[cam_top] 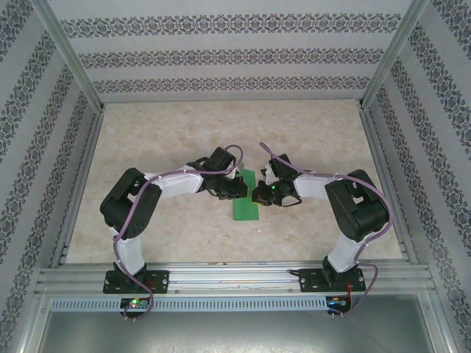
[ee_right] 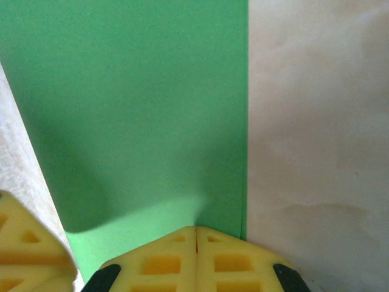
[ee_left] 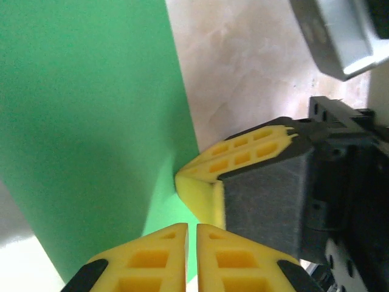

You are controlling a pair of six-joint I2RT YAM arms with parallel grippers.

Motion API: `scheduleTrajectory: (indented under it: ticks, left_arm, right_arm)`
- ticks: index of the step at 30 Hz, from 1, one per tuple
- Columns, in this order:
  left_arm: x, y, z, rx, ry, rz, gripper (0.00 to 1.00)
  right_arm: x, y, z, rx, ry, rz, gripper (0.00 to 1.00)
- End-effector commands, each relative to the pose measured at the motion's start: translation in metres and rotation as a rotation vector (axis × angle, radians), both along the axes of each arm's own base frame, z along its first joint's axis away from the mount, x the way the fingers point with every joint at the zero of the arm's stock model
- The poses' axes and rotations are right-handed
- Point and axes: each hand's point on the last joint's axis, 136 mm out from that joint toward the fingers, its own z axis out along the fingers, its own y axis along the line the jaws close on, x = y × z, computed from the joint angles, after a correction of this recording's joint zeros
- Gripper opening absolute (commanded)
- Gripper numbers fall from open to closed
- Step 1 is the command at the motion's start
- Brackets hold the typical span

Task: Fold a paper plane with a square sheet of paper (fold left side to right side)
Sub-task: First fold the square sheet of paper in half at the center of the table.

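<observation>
Ok so, starting at the near edge: the silver aluminium frame rail [cam_top: 235, 278] carries both bases. The two white-and-black arms bend inward from there. The left arm [cam_top: 140, 213] and the right arm [cam_top: 357, 213] each have an elbow pushed out to their own side and a purple cable running along them. They meet around the middle of the beige marbled tabletop [cam_top: 169, 140].

The left gripper [cam_top: 234, 188] and the right gripper [cam_top: 262, 195] sit tip to tip, really close together. The thin bright green sheet of paper [cam_top: 245, 209] is right between and under them. From above, the sheet reads as a narrow strip lying flat on the table. Its near end sticks out towards the bases and its far end pokes out behind the grippers.

Left wrist view: the yellow fingers [ee_left: 152, 261] are narrow, with just a thin slit between the tips, right at the sheet's long edge. I can't tell if they're nipping any paper or just sitting on it. The right gripper's yellow fingertip is just beside them at that same edge.

Right wrist view: its fingers [ee_right: 158, 261] are pressed fully together, with the tips at the sheet's straight edge. There's green on one side and table on the other.

Past all that, there's more tabletop and then the grey patterned wallpaper walls [cam_top: 228, 55].
</observation>
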Motion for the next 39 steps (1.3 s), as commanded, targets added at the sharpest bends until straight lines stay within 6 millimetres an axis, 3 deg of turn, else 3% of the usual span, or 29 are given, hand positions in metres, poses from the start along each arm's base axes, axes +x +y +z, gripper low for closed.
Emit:
scheduleTrajectory:
  ticks: [1,12,23,28,32,39]
  left_arm:
    - [0.007,0.001,-0.008,-0.018,0.004,0.017,0.13]
    - [0.002,0.028,-0.045,0.041,0.064,0.091,0.12]
    - [-0.009,0.064,-0.062,0.072,0.105,0.161,0.11]
    - [-0.010,0.080,-0.055,0.075,0.095,0.180,0.09]
    - [-0.006,0.079,-0.038,0.058,0.054,0.169,0.08]
    - [0.002,0.046,-0.005,-0.028,0.000,0.113,0.05]
  right_arm:
    - [-0.024,-0.026,-0.039,-0.171,0.103,-0.006,0.00]
    - [-0.028,-0.034,-0.044,-0.224,0.117,0.009,0.00]
    - [-0.032,-0.046,-0.049,-0.267,0.135,0.010,0.00]
    - [-0.031,-0.046,-0.047,-0.260,0.131,0.008,0.00]
    - [-0.030,-0.043,-0.045,-0.244,0.128,0.010,0.00]
    - [-0.028,-0.041,-0.043,-0.238,0.122,0.007,0.00]
